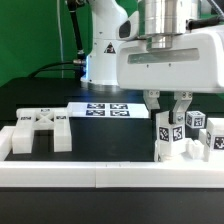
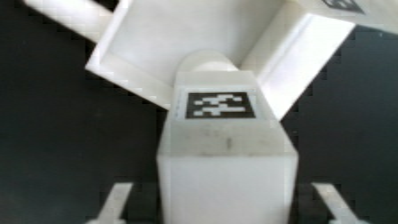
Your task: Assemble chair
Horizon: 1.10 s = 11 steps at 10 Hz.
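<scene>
The table (image 1: 120, 140) is a flat matte black surface in front of a green backdrop. Above it the white, smooth-shelled arm (image 1: 165, 50) comes straight down, its wrist vertical on the exterior view's right. A long, low white border rail (image 1: 100, 172) runs along the near edge of the table. The marker board (image 1: 105, 108), thin and flat with two rows of black-and-white tags, lies further back near the middle.

The chair is still in loose parts, all chunky matte white blocks. The largest, a notched slab piece (image 1: 40, 130), lies flat on the exterior view's left, just behind the rail. On the exterior view's right an upright post (image 1: 168, 140) with square tags on its faces stands by the rail, and one small tagged block sits just beyond it, with a large one at the far right.

The pincer (image 1: 168, 118) points down and straddles the top of that post, one finger (image 1: 152, 105) on each side. In the wrist view the post (image 2: 222, 150) fills the middle, a tag on its face, with a broad white slab (image 2: 151, 55) lying beyond it. The jaws stand at a middling width around the post. The pads press on it.
</scene>
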Available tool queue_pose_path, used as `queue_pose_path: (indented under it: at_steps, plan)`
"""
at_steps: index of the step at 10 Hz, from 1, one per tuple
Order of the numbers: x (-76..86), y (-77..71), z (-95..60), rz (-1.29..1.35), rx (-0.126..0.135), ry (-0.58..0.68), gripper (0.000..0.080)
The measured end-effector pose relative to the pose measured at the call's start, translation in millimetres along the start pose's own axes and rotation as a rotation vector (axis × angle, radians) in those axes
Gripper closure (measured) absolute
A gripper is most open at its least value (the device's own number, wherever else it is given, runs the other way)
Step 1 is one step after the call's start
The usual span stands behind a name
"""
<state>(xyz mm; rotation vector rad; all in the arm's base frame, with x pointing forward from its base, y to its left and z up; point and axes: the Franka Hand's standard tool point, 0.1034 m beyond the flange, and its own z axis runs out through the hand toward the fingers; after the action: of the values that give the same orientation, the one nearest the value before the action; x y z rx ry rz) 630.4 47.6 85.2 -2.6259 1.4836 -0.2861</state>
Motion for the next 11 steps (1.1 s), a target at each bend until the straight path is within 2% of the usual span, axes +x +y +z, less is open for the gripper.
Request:
queue_pose_path:
  at_steps: [7,10,11]
  plan:
    - [-2.8,3.4,0.8,0.632,-0.029,-0.020,0.0509]
    - [-5.4,2.8,0.7,0.759,-0.033,-0.020,0.0509]
    - [-5.6,2.9,1.0,0.746,-0.033,-0.020,0.0434]
